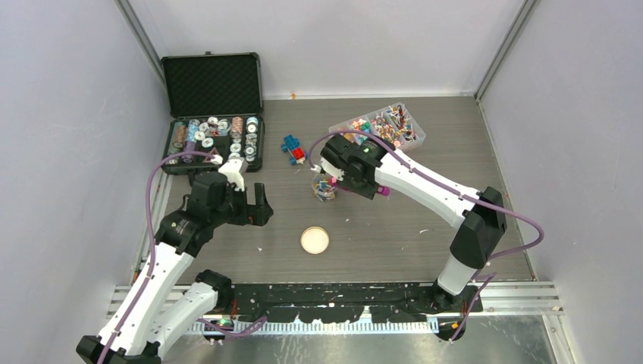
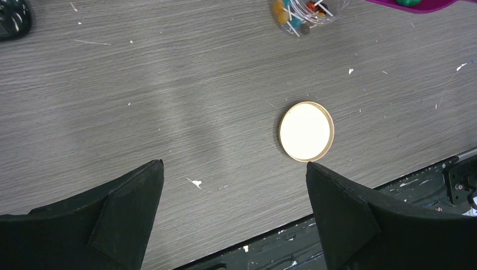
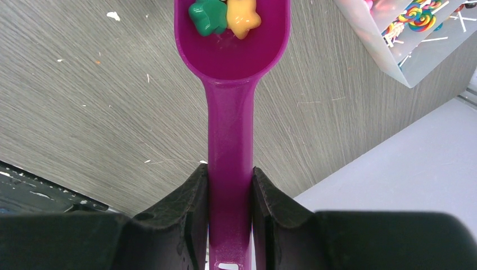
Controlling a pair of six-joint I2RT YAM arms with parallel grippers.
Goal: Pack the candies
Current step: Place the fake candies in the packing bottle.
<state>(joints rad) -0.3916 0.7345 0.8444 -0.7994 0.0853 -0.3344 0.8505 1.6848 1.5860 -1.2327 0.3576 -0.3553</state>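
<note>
The candies lie heaped in a clear tray point(image 1: 383, 125), which also shows in the right wrist view point(image 3: 405, 56). More candies fill a small clear jar point(image 1: 324, 187), seen at the top of the left wrist view point(image 2: 304, 14). My right gripper point(image 1: 358, 184) point(image 3: 229, 169) is shut on the handle of a magenta scoop point(image 3: 229, 124). Its bowl holds a green candy point(image 3: 206, 16) and a yellow candy point(image 3: 243, 16) just right of the jar. My left gripper point(image 1: 256, 211) point(image 2: 233, 169) is open and empty, above the table left of the round white lid point(image 1: 315, 240) point(image 2: 306, 131).
An open black case point(image 1: 214, 140) with many poker chips stands at the back left. A blue-and-red toy brick figure point(image 1: 293, 149) lies between the case and the tray. The black base rail point(image 1: 341, 292) runs along the near edge.
</note>
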